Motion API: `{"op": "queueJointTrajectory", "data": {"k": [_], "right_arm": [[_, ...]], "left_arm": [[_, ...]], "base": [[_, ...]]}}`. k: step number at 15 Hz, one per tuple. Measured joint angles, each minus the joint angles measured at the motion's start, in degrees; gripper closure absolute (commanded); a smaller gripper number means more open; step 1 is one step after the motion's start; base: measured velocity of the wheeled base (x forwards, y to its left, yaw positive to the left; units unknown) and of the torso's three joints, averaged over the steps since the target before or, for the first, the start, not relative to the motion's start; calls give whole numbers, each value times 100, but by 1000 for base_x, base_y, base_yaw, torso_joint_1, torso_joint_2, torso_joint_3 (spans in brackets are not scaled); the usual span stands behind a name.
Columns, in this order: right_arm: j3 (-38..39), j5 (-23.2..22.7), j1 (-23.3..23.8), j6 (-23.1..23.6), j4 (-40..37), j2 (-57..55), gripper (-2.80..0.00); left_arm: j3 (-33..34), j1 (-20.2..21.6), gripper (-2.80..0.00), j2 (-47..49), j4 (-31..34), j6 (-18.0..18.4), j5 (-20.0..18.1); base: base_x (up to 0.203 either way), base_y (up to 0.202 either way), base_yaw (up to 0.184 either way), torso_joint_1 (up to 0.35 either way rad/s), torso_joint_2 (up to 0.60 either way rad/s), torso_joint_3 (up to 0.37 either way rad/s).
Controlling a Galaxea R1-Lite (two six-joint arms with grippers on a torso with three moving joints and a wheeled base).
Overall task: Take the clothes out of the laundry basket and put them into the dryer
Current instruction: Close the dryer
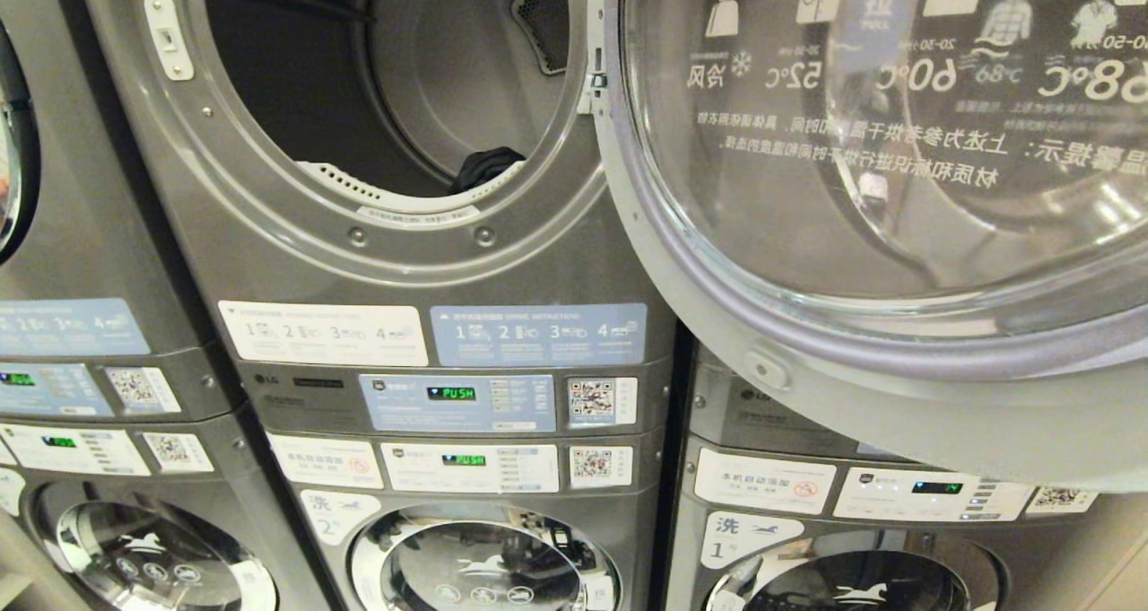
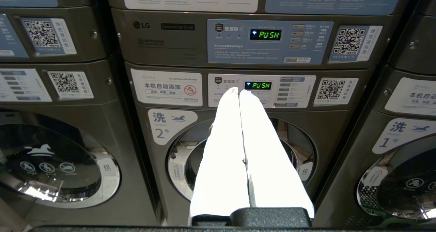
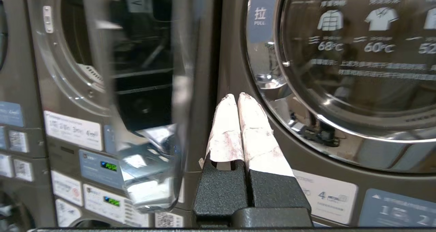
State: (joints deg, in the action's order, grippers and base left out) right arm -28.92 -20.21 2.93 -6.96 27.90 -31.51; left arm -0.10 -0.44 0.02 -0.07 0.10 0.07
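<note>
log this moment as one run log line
dryer door: open | drum: dark garment inside | left tool: shut, empty, by washer panel | right tool: shut, empty, near open door

1. The dryer drum is cut off at the top of the head view; its back is too dark to read.
2. A dark garment shows only as a lump behind the drum's lip.
3. The open dryer door runs off the top and right edges.
4. The instruction labels carry print too small to read.
5. In the right wrist view, that door is a blur.
</note>
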Motion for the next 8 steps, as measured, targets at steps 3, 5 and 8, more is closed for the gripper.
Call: {"op": "queueJointTrajectory", "data": {"k": [3,5,8], "right_arm": [[-144,-623,-266,-230,11,-236,0],[-237,-1354,-369,-408,0,-344,0],[-532,-2376,-648,-843,2,-647,0]], "left_arm": [[0,0,0,0,2,0,0],[0,0,0,0,0,0,0],[0,0,0,0,0,0,0]], "base": [[0,0,0,0,0,0],[0,0,0,0,0,0],[0,0,0,0,0,0]]}}
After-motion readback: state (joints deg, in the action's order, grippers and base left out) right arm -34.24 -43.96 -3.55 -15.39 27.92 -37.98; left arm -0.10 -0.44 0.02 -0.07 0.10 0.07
